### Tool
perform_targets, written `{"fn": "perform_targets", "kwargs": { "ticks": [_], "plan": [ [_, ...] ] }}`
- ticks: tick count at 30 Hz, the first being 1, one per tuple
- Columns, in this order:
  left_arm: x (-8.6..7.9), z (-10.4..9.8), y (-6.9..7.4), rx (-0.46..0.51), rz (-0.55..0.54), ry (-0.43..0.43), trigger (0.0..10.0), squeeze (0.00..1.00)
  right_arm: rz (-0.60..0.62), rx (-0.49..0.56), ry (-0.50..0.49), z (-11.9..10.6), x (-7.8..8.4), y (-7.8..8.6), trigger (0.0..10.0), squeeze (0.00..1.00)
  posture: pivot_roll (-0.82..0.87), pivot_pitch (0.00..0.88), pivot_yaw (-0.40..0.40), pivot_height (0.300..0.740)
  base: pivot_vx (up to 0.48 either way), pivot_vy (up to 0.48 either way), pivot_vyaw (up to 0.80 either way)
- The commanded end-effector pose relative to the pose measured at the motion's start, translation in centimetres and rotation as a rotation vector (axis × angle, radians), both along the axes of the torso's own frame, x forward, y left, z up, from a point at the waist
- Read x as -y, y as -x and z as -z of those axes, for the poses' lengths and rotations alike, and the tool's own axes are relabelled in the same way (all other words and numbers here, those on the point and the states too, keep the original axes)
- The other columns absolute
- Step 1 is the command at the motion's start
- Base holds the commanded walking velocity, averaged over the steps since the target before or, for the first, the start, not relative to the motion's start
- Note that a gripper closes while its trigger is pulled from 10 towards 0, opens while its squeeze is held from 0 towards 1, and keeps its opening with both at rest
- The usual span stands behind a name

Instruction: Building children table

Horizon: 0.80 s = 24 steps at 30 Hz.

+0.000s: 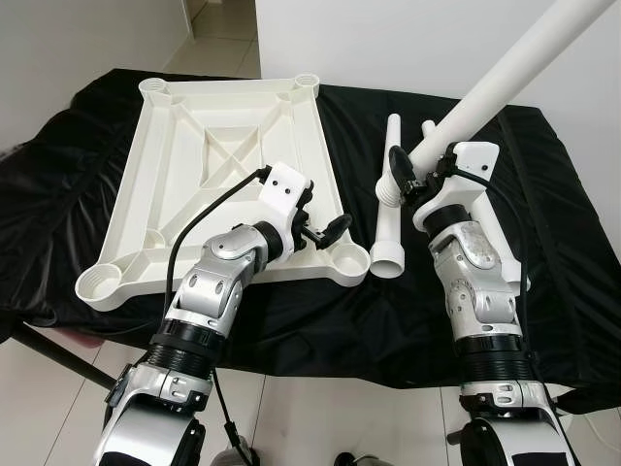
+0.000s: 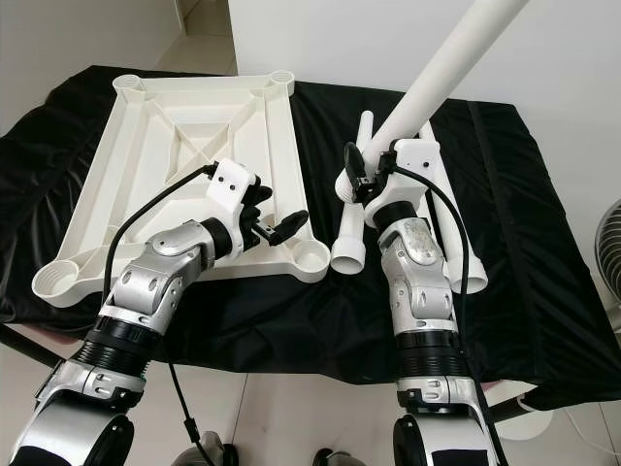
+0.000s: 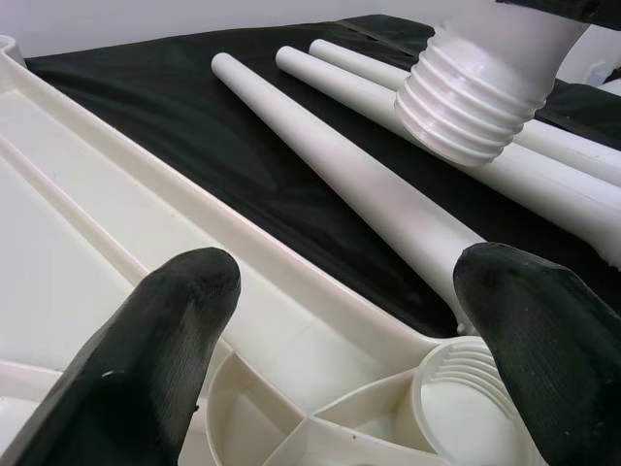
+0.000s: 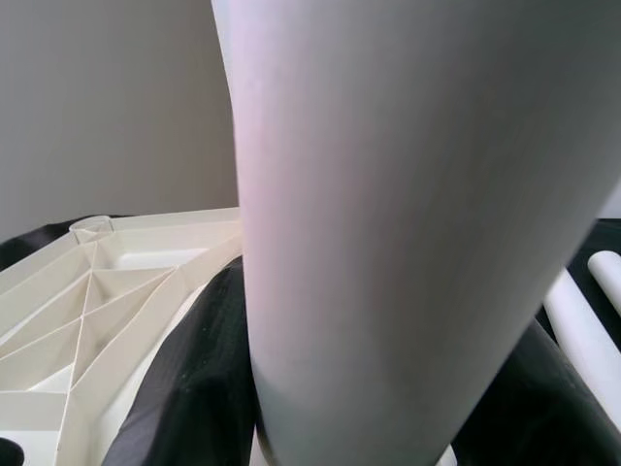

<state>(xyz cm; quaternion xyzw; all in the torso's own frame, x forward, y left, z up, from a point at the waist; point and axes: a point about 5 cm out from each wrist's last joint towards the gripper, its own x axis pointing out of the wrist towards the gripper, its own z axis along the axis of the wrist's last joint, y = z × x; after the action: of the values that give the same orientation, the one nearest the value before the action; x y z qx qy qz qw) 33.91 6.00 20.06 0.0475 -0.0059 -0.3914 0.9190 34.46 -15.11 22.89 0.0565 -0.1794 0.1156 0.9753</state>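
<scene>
Left eye view: right pincer [image 1: 406, 184] clamped on a white leg [image 1: 505, 78], threaded end down, the leg slanting up and away over the tabletop [image 1: 563, 214]. Left pincer [image 1: 325, 233] spread wide, holding nothing, above the near right corner socket [image 1: 349, 260] of the upturned top [image 1: 194, 175]. More legs [image 1: 390, 209] lie on the black cloth beneath the right pincer and arm, beside the top.

Black-draped table [image 1: 243, 320]: upturned white tabletop [image 1: 223, 184], white legs [image 1: 391, 209] beside, perhaps three
</scene>
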Motion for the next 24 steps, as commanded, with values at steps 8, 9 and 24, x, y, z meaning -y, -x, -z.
{"fn": "perform_targets", "kwargs": {
  "ticks": [8, 9, 24],
  "plan": [
    [-0.6, 0.1, -0.3, -0.001, -0.098, 0.005, 10.0, 0.00, -0.015, 0.026, -0.001, -0.2, -0.1, 0.2, 10.0, 0.00, 0.16, 0.116, 0.023, 0.740, 0.000, 0.000, 0.00],
    [-0.6, 0.1, -0.3, -0.001, -0.099, 0.006, 10.0, 0.00, -0.016, 0.027, -0.001, -0.3, -0.1, 0.2, 10.0, 0.00, 0.16, 0.116, 0.023, 0.740, 0.000, 0.000, 0.00],
    [-0.3, -3.8, -1.1, 0.190, -0.195, 0.100, 10.0, 0.00, -0.019, 0.037, -0.008, -0.3, -0.4, 0.4, 10.0, 0.00, 0.16, 0.127, 0.041, 0.740, 0.000, 0.000, 0.00]
  ]
}}
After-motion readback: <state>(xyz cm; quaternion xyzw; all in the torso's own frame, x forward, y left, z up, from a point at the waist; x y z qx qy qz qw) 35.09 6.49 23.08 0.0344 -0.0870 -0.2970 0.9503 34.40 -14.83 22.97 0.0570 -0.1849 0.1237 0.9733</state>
